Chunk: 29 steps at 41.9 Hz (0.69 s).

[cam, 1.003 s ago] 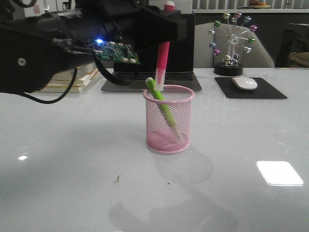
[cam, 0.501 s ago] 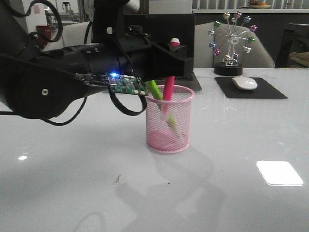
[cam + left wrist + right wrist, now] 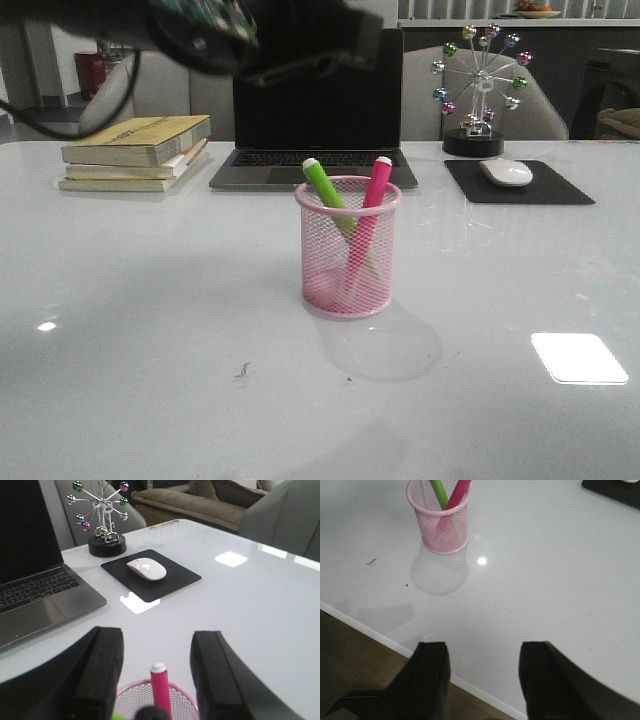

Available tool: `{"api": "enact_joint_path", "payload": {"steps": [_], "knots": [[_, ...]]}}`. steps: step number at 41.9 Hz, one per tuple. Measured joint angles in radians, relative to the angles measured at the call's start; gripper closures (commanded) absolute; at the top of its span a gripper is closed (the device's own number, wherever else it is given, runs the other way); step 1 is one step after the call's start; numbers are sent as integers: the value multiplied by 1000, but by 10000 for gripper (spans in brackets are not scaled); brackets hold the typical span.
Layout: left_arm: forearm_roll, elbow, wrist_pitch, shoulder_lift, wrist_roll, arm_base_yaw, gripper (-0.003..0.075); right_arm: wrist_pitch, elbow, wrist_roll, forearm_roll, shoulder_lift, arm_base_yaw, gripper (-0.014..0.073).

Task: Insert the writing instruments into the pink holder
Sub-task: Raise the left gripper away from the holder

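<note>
The pink holder stands mid-table in front of the laptop. Both markers are inside it, crossed. The green marker leans toward the left rim and the pink marker toward the right rim, each poking out above the top. My left gripper is open above the holder, and the pink marker's white tip sits below the gap, touched by neither finger. My right gripper is open and empty over the table's near edge, well short of the holder.
Behind the holder is an open laptop. A stack of books lies at the back left. A white mouse on a black pad and a ferris-wheel ornament are at the back right. The table's front edge shows.
The left gripper lowered the pink marker into the holder, let it go and rose up out of the way. The marker now leans on the right rim.
</note>
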Motion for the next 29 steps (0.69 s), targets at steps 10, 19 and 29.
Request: {"api": "enact_joint_path", "payload": {"steps": [10,19,29], "knots": [[0,-4,481,-312,0,0,327,0,0,0,0,0,0,151],[0,24,771,-554,0,0,328,0,0,0,0,0,0,151],[0,179,917,-814,0,0,328,0,0,0,0,0,0,151]]}}
